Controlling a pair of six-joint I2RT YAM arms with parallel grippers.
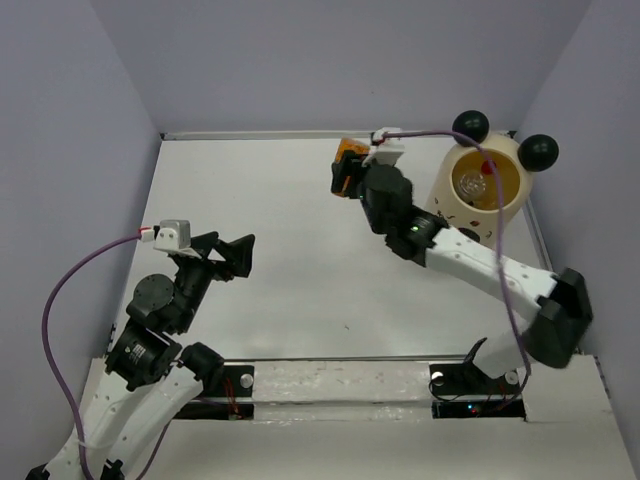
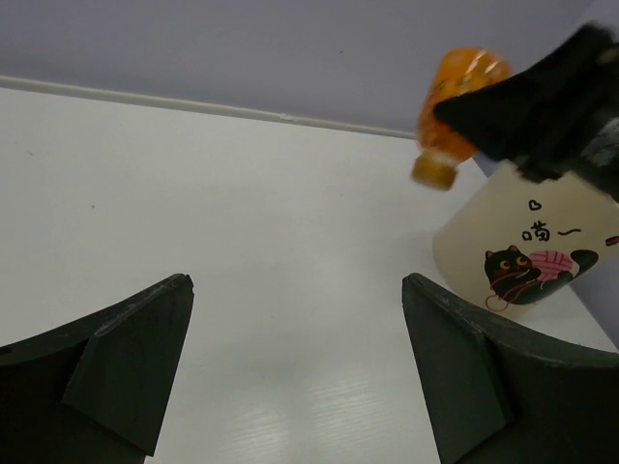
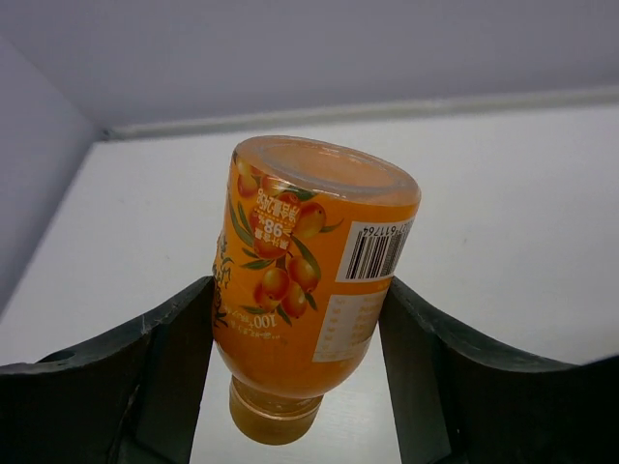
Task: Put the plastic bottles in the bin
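Bottle [image 3: 311, 253]: orange, cap down | clamped between right claw [image 3: 295, 302] jaws

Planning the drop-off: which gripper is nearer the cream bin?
Right. The right gripper, shut on the orange bottle, is a short way left of the bin in the top view; the left gripper sits open far across the table.
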